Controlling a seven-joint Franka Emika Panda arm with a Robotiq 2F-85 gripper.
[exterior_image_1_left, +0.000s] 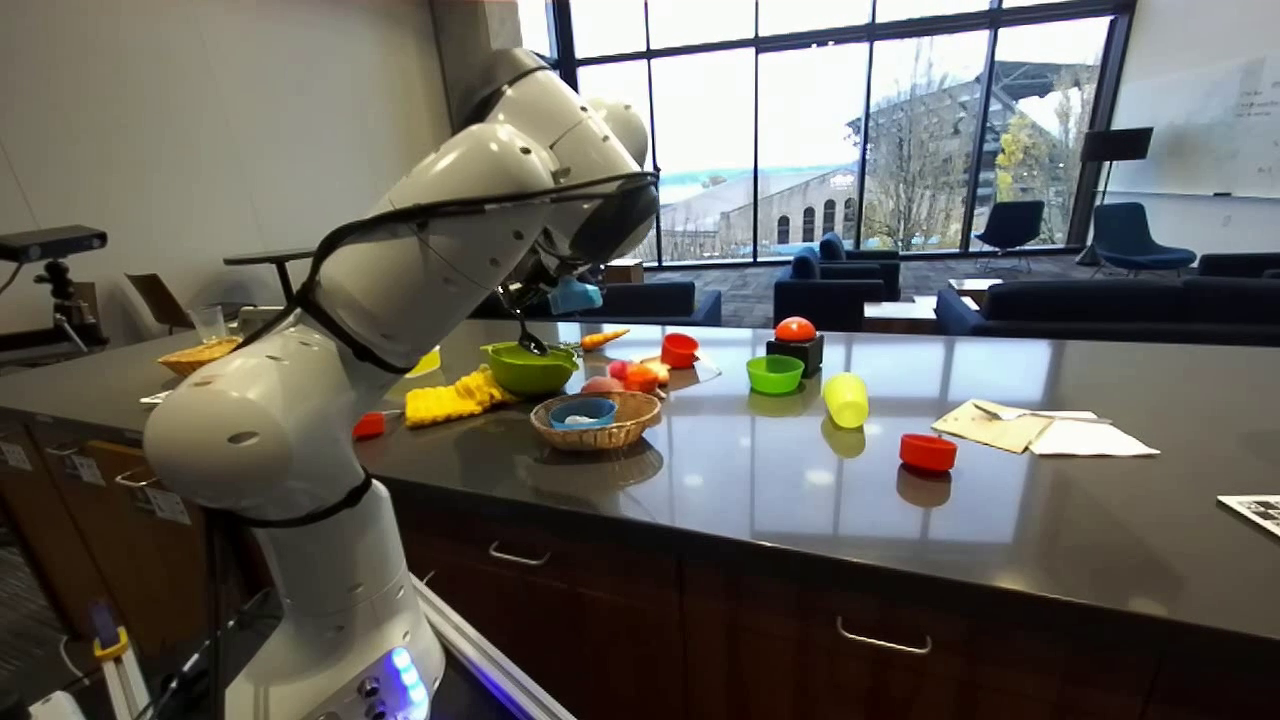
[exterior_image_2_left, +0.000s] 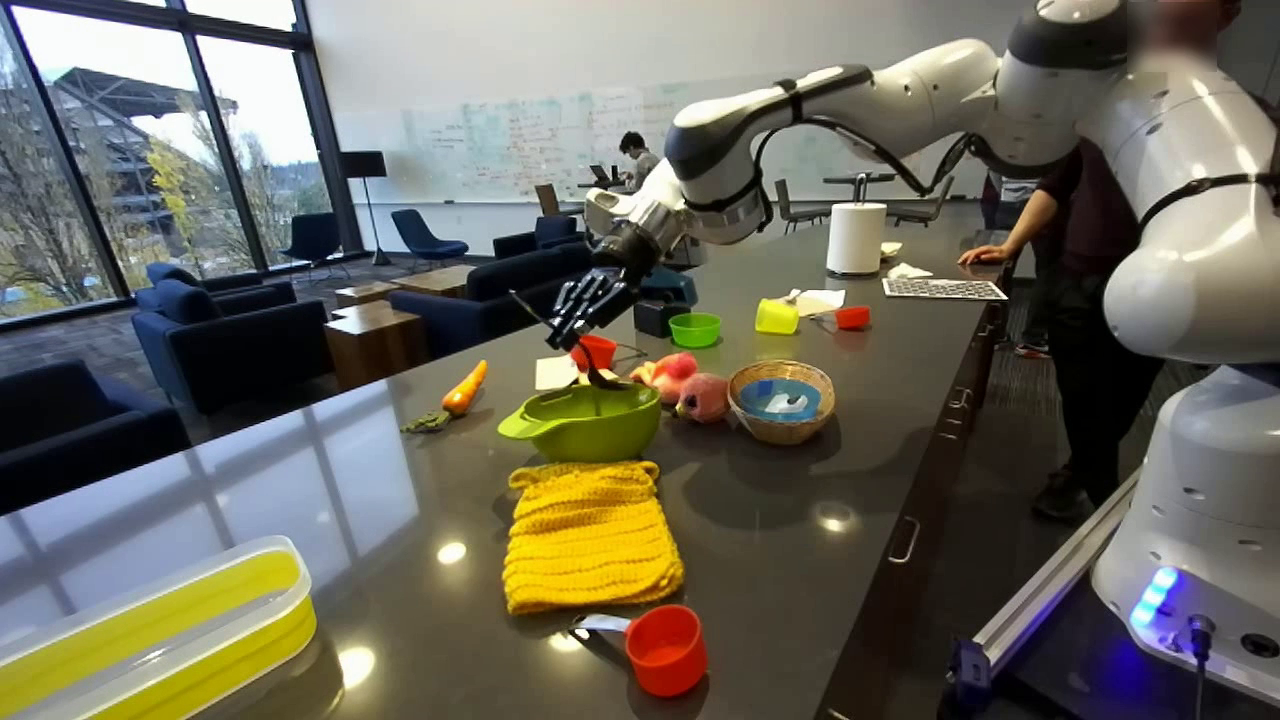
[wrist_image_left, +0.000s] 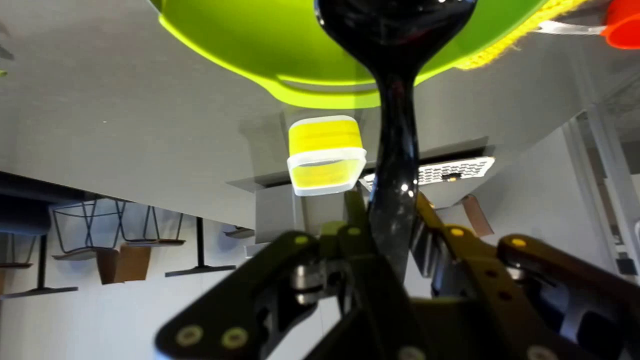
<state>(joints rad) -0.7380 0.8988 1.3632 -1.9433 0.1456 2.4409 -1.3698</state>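
My gripper (wrist_image_left: 387, 202) is shut on the handle of a glossy black spoon (wrist_image_left: 398, 105), which runs between its two fingers in the wrist view. The spoon's head points down at a green bowl (wrist_image_left: 260, 45). In both exterior views the gripper (exterior_image_2_left: 568, 335) hangs above this bowl (exterior_image_2_left: 600, 430), tilted, with the spoon head (exterior_image_1_left: 531, 342) at the bowl's opening. Whether the spoon touches the inside cannot be told. A folded yellow knitted cloth (exterior_image_2_left: 595, 540) lies against the bowl's side.
Around the bowl are a carrot (exterior_image_2_left: 466, 388), plush toys (exterior_image_2_left: 703, 397), a red cup (exterior_image_1_left: 679, 350) and a wicker basket (exterior_image_1_left: 640, 425) holding a blue bowl (exterior_image_1_left: 583, 410). A red measuring cup (exterior_image_2_left: 667, 650) and a yellow container (exterior_image_2_left: 200, 625) are on the counter. A person (exterior_image_2_left: 1090, 230) stands beside it.
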